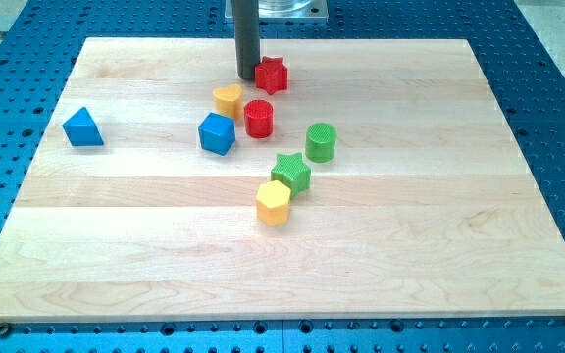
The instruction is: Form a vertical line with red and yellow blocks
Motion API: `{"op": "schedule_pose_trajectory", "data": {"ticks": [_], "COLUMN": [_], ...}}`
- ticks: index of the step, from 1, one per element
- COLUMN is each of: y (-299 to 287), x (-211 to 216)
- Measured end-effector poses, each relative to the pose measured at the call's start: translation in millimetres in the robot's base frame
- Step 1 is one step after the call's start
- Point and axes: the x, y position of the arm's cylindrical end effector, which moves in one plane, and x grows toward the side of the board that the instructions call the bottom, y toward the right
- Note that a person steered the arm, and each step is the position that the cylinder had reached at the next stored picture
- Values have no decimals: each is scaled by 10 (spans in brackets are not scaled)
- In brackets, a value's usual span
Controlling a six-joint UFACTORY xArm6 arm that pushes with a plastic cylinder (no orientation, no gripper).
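The rod (247,39) is cut off by the view's top and partly hidden by the red star's (273,75) left edge.

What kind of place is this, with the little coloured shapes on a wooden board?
Probably a robotics lab bench: a wooden board lies on a blue perforated table, and my tip rests just left of a red star block.

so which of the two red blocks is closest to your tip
The red star, right beside my tip on the view's right. The red cylinder sits lower in the view, next to the yellow heart.
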Motion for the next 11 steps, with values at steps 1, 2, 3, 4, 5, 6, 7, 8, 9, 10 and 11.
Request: {"op": "schedule_pose_trajectory", "data": {"ticks": [1, 2, 3, 4, 5, 6, 7, 8, 9, 10, 11], "y": [-144, -608, -1162, -1073, -480, 205, 266, 144, -62, -80, 70], "x": [0, 0, 130, 717, 638, 350, 331, 632, 1026, 1082, 1413]}}
